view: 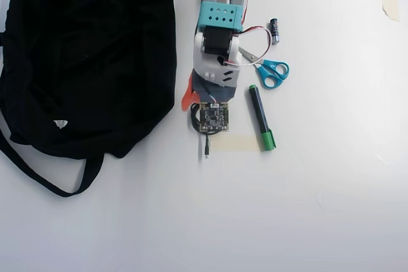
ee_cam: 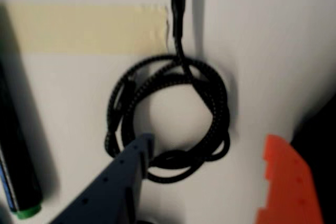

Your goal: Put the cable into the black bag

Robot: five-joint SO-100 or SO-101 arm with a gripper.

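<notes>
Black bag (view: pixel 89 55) fills the left of the overhead view, arm right of it. Gripper (ee_cam: pixel 210 156) over the cable (ee_cam: pixel 210 85), fingers spread: blue one's tip on the coil, orange one clear. Cable coiled on the table, plug end by tape (ee_cam: pixel 89 29). Marker (view: pixel 261 118), scissors (view: pixel 271 71) right.

You are looking at a hobby or home-desk sort of setup rather than a kitchen or a shop: a plain white bench (view: pixel 331 208) with strips of masking tape (view: pixel 234 143) stuck to it as markers. Scattered on it are desk odds and ends, namely blue-handled scissors (view: pixel 271 71), a green-capped marker (view: pixel 261 118) and a small battery (view: pixel 275 30), beside a soft black bag (view: pixel 83 55). The arm (view: pixel 220 42) itself looks 3D-printed, with bare wires and an exposed circuit board (view: pixel 213 118), which points to a maker's own rig.
</notes>
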